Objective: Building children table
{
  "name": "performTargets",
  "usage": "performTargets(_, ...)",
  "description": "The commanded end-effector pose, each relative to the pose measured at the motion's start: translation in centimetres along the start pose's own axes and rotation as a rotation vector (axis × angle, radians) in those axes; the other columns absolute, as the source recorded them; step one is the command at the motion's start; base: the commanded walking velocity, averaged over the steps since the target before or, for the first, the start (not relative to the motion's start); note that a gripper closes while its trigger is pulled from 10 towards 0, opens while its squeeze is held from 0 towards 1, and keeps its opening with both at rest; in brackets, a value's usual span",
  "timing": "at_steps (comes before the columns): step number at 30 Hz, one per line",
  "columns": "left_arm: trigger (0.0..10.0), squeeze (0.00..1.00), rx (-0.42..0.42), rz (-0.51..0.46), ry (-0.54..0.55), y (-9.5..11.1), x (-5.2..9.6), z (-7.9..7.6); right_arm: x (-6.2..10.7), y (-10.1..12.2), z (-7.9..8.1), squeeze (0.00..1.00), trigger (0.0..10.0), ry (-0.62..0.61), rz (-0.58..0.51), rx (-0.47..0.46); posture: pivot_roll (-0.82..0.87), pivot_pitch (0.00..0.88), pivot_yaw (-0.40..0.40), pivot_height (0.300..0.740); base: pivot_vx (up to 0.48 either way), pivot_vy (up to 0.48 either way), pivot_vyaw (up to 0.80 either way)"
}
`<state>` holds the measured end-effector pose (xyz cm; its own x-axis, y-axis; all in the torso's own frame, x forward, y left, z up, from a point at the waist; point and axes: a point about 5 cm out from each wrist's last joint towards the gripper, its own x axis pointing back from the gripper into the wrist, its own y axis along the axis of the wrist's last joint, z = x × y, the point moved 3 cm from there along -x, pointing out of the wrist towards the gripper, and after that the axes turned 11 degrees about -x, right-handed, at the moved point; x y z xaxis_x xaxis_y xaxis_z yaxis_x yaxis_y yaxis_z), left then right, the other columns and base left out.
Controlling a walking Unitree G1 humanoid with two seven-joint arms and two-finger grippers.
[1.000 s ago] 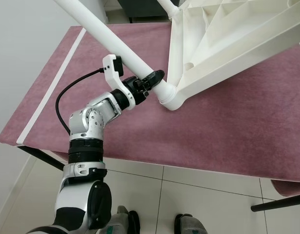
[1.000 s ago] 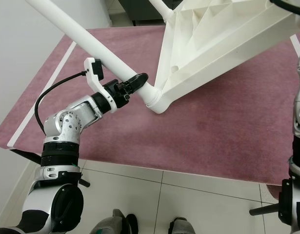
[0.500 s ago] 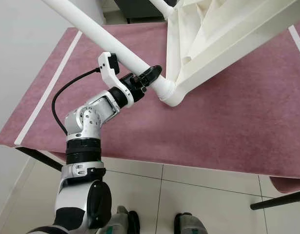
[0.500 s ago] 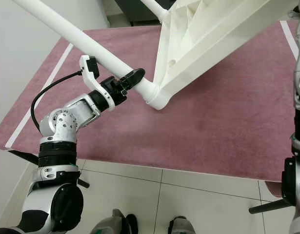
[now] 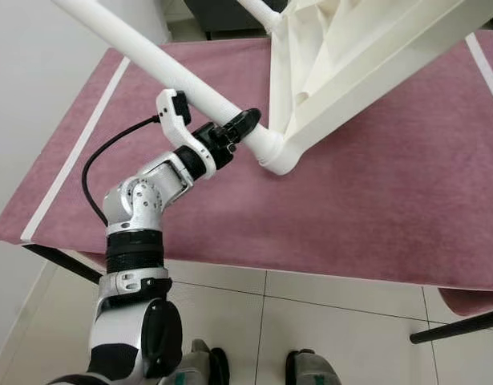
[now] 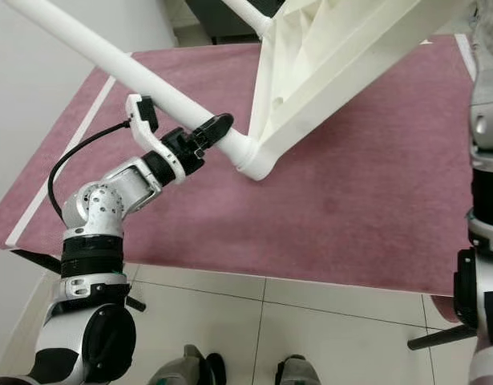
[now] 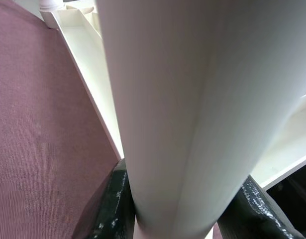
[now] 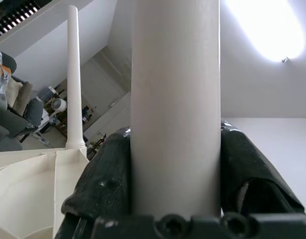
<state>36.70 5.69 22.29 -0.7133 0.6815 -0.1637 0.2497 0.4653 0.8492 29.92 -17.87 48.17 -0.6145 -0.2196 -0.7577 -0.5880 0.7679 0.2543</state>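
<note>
Maroon-covered surface (image 5: 374,208) | left end effector (image 5: 244,122) clamps white leg (image 5: 150,54) at tabletop (image 5: 366,56) corner socket | right end effector (image 8: 175,174) grips another leg (image 8: 175,99) | step: turning table (likely) | next: keep turning it by its legs.

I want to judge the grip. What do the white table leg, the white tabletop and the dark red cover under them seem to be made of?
Table leg, held by the left claw: probably smooth plastic with a satin sheen. Tabletop: likely moulded plastic, judging by the ribs on its underside. Cover: a matte, finely ribbed fabric, perhaps felt or short carpet.
</note>
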Motion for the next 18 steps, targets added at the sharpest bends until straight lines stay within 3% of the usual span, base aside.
performTargets(1,5.5,0.00,0.303,0.464,0.289,-14.0,-0.1,-1.8,1.8,8.0,-0.7,0.00,0.0,-0.021,-0.499,0.043,-0.19,0.152,0.140,0.740,0.000,0.000,0.00)
performTargets(2,7.0,0.00,0.263,0.443,0.303,-13.6,0.1,-1.3,1.9,7.1,0.1,0.00,0.0,0.001,-0.466,0.042,-0.19,0.152,0.140,0.740,0.000,0.000,0.00)
performTargets(3,10.0,0.00,0.213,0.427,0.320,-13.3,0.3,-0.8,2.1,6.3,0.7,0.00,0.0,0.017,-0.439,0.039,-0.18,0.152,0.137,0.740,0.000,0.000,0.00)
performTargets(4,10.0,0.00,0.213,0.427,0.320,-13.3,0.3,-0.8,2.1,6.3,0.7,0.00,0.0,0.017,-0.439,0.039,-0.18,0.152,0.137,0.740,0.000,0.000,0.00)
performTargets(8,10.0,0.00,-0.015,0.316,0.320,-10.9,0.4,0.0,2.3,4.5,1.3,0.00,0.0,0.000,-0.339,-0.002,-0.17,0.151,0.134,0.740,0.000,0.000,0.00)
performTargets(11,10.0,0.00,-0.056,0.293,0.318,-10.4,0.4,0.0,2.3,4.1,1.2,0.00,0.0,-0.009,-0.319,-0.004,-0.17,0.151,0.134,0.740,0.000,0.000,0.00)
performTargets(12,10.0,0.00,-0.130,0.256,0.324,-9.5,0.4,0.3,2.4,3.4,1.2,0.00,0.0,-0.017,-0.284,-0.016,-0.17,0.151,0.134,0.740,0.000,0.000,0.00)
performTargets(18,10.0,0.00,-0.130,0.256,0.324,-9.5,0.4,0.3,2.4,3.4,1.2,0.00,0.0,-0.017,-0.284,-0.016,-0.17,0.151,0.134,0.740,0.000,0.000,0.00)
